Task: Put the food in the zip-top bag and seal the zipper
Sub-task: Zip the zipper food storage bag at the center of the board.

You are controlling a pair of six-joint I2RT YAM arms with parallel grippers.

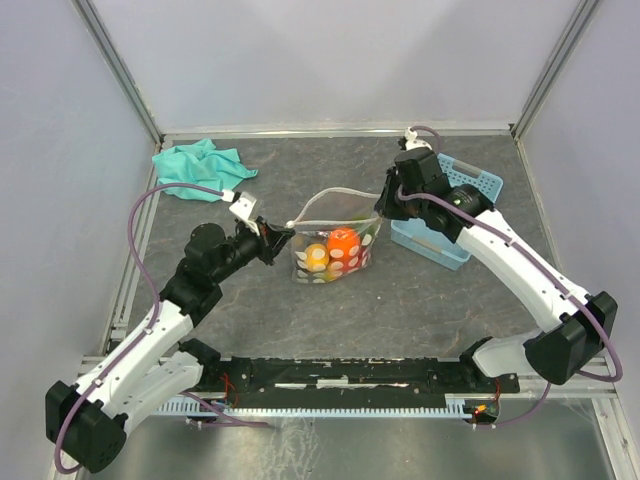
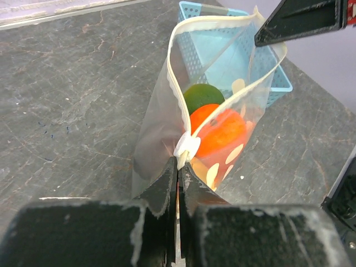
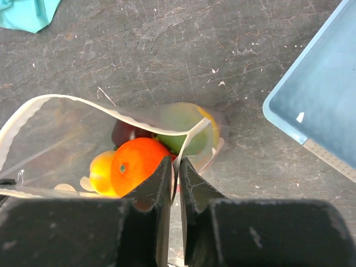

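The left gripper clamps the clear dotted plastic bag at its left mouth corner, the right gripper at its right. Glossy toy fruits sit inside.

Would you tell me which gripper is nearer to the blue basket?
Right. The right gripper pinches the bag at the end beside the basket; the left gripper pinches its far end.

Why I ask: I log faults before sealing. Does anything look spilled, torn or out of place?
Nothing looks spilled or torn. The fruits sit inside the zip-top bag; its zipper gapes open, with the left hand and right hand pinching opposite ends.
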